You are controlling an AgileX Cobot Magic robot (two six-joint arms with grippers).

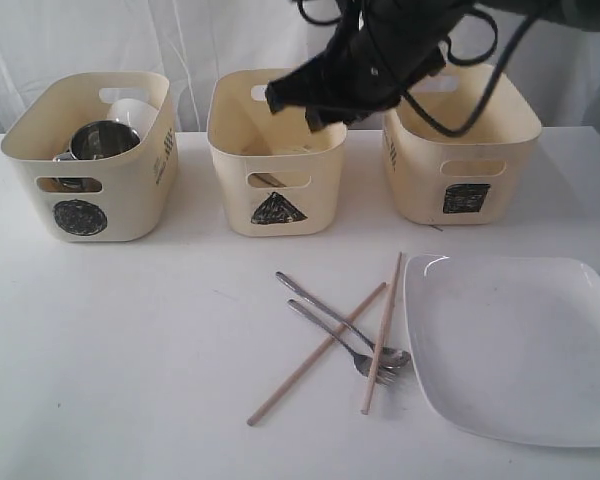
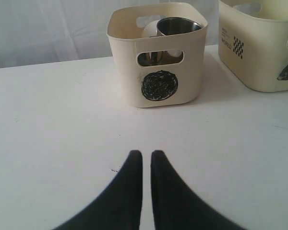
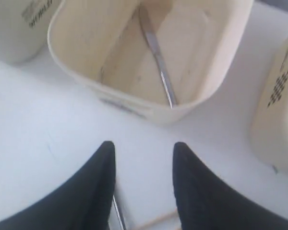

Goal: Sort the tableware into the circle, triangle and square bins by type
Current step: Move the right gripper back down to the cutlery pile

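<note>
Over the cream triangle-marked plastic bin (image 1: 232, 150) the right gripper (image 3: 141, 148) gapes empty, 1 steel knife (image 3: 158, 64) lying inside; left gripper (image 2: 146, 154) rests shut.

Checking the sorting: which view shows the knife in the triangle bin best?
Right wrist view: it looks down into the triangle bin, where the knife lies. Exterior view: the bin's wall hides it; left wrist view: only the bin's outside.
</note>
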